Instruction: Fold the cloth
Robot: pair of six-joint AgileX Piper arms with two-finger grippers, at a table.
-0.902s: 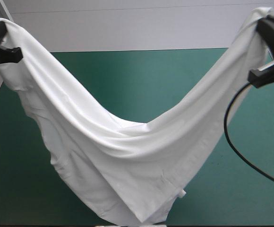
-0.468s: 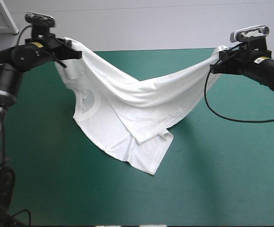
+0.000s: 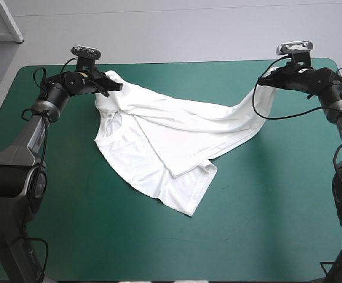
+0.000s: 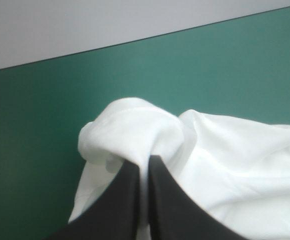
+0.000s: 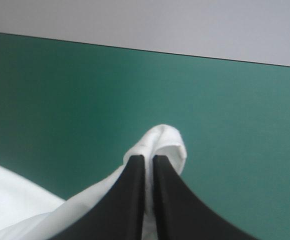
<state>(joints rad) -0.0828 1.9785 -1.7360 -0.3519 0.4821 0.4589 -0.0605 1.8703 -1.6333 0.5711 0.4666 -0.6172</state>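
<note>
surface: teal-green cover (image 3: 265,206), mostly bare.
high view: t-shirt (image 3: 171,147), hung high earlier, now lowered mid-table, far corners lifted.
left wrist view: left gripper (image 4: 144,162) clamps its far-left corner.
right wrist view: right gripper (image 5: 147,159) clamps its far-right corner.
meaning: spreading looks far from done.

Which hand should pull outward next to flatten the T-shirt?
Right, likely: the T-shirt sags in a narrow band from the right hand, slack to take up; near the left hand it is bunched and lifted.
</note>
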